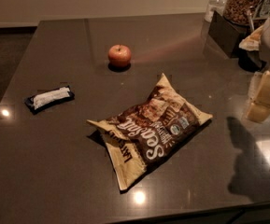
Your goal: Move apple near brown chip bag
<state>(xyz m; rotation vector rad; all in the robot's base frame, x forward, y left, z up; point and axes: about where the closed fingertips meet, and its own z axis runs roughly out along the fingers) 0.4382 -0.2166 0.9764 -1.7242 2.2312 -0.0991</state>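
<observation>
Gripper (264,97): being held above the right side of the table (55,171), at the right border of the view; it is spread wide open. Apple (119,55): being left upright on the far middle of the table, stem pointing up. As it is round, no long axis is being offered, so an approach from any side is judged workable. From the gripper it is lying well away to the left and farther back. That leftward, far-side reach is judged to be the relation on which the coming move is turning. Brown chip bag (148,129): being left flat nearer the front, its long axis running from near left to far right, its far corner pointing into the gap between apple and gripper. Apple and bag are lying apart, not touching. Bar wrapper (49,98): lying at the left, well apart from both. Task is being judged as not yet begun.
</observation>
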